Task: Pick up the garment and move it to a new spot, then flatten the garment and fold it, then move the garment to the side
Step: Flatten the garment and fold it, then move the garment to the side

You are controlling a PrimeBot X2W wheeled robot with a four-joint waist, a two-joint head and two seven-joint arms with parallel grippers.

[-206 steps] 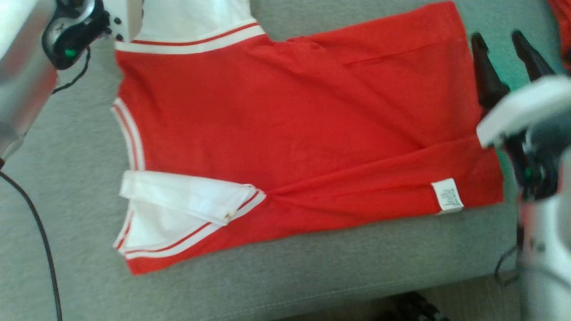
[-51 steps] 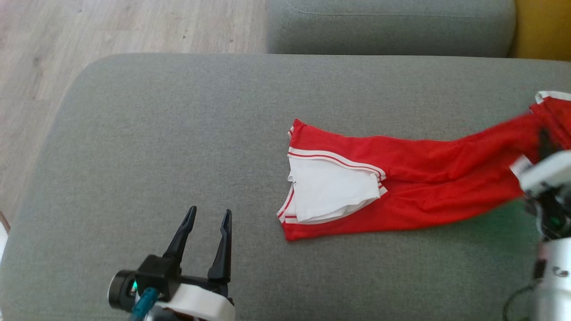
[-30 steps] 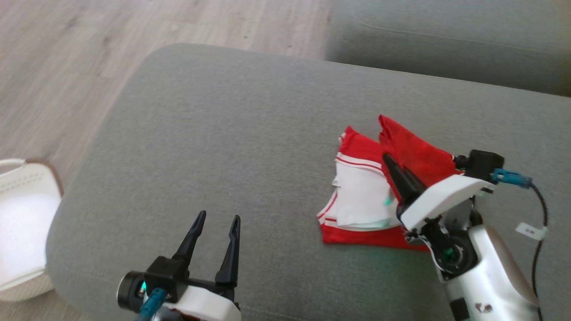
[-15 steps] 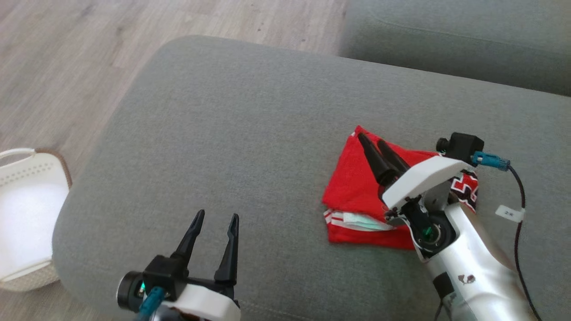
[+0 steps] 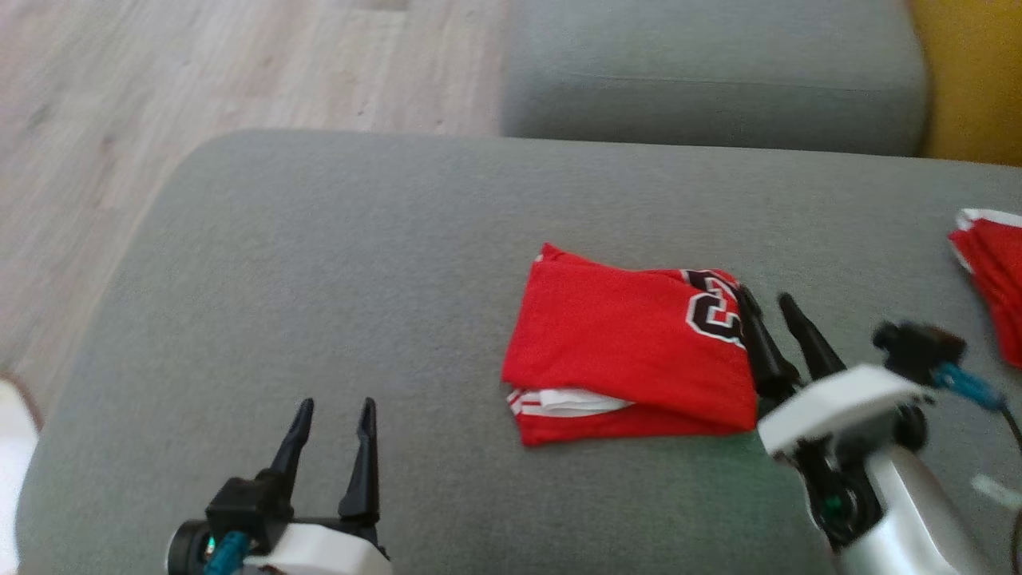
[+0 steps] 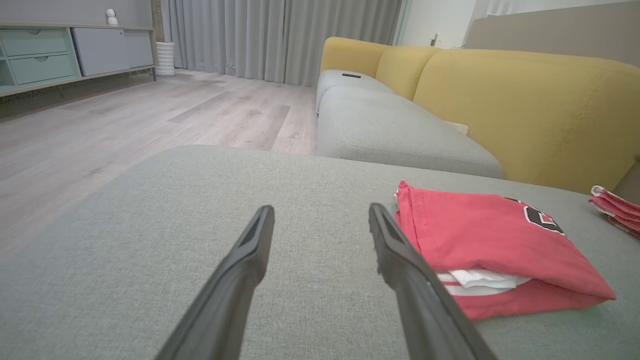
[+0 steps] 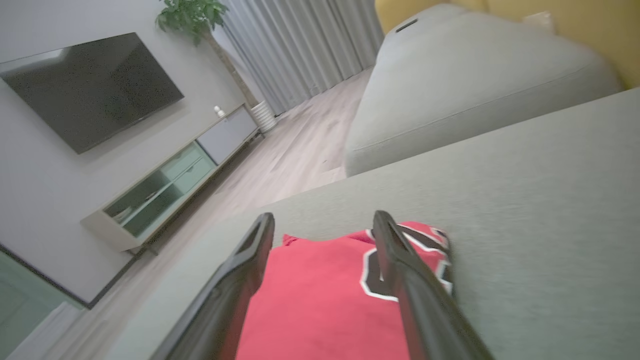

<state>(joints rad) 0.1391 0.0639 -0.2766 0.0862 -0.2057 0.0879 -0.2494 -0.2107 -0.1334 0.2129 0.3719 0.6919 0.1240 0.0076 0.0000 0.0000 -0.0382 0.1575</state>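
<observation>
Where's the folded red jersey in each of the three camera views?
Head view: jersey right of centre on the grey cushion.
Left wrist view: jersey at the right, lower half.
Right wrist view: jersey at bottom centre.
Shared landmark: the black-and-white number on its top.

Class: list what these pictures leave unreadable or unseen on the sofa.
- Printed number on the red jersey: head view, runs past the fold.
- Second red garment: head view, cut off by the right edge.
- Dark object on the far seat: left wrist view, too small.
</observation>
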